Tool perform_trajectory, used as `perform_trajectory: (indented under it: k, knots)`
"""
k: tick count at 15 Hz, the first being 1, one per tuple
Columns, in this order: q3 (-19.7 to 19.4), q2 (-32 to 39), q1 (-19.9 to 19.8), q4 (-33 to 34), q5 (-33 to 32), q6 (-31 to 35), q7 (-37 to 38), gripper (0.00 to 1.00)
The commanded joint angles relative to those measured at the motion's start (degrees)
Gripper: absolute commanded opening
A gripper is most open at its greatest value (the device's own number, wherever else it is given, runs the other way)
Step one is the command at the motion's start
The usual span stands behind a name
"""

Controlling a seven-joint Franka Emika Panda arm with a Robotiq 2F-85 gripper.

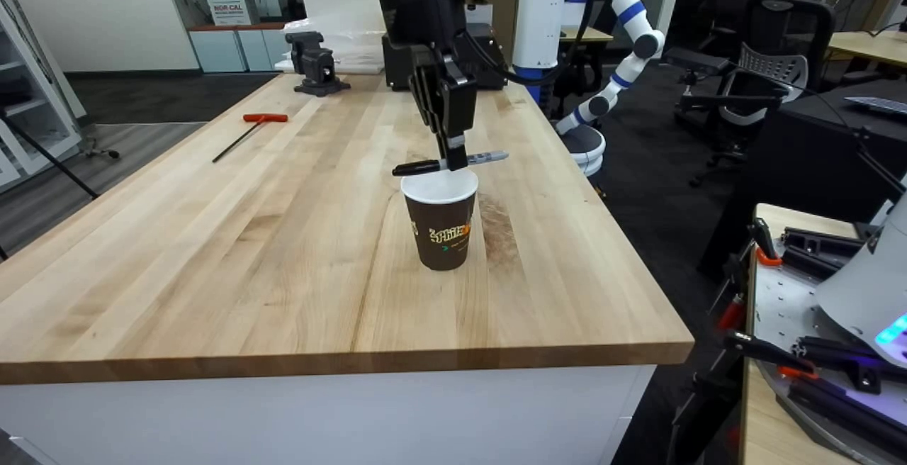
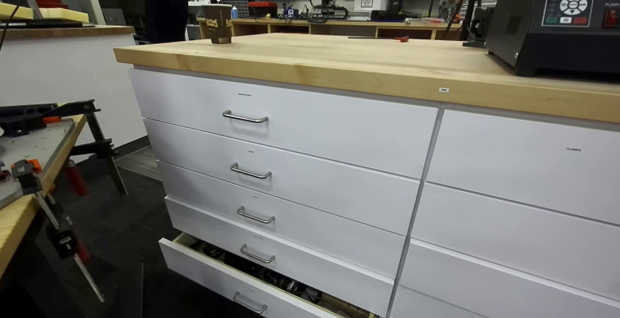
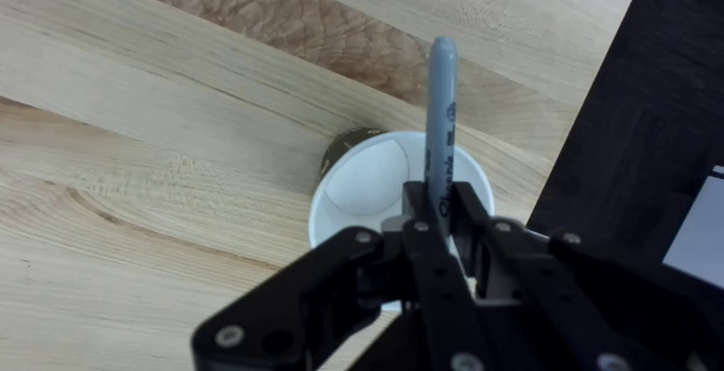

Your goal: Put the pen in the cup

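Note:
The pen (image 1: 489, 157) is a marker with a grey body and a black cap end. It lies nearly level in my gripper (image 1: 455, 157). My gripper is shut on the pen near its middle, just above the cup's mouth. The cup (image 1: 441, 234) is dark brown with a white rim and stands upright on the table; it also shows in an exterior view (image 2: 218, 21). In the wrist view the grey end of the pen (image 3: 442, 88) points up the picture, across the cup's open mouth (image 3: 362, 181). The black end is hidden by the gripper (image 3: 440, 207) there.
A red T-handled tool (image 1: 263, 118) lies on the wooden table (image 1: 283, 295) at the back left. A black vise-like stand (image 1: 317, 64) and a black box (image 2: 552, 22) stand at the far end. The table's right edge runs near the cup.

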Motion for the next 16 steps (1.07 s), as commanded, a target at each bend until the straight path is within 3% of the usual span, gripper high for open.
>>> perform_trajectory:
  k: [1, 16]
  knots:
    - [0.1, -2.1, 0.4, -2.1, 0.9, 2.0, 0.2, 0.03]
    - [0.9, -1.4, 0.5, -1.5, 2.2, 3.6, -0.6, 0.03]
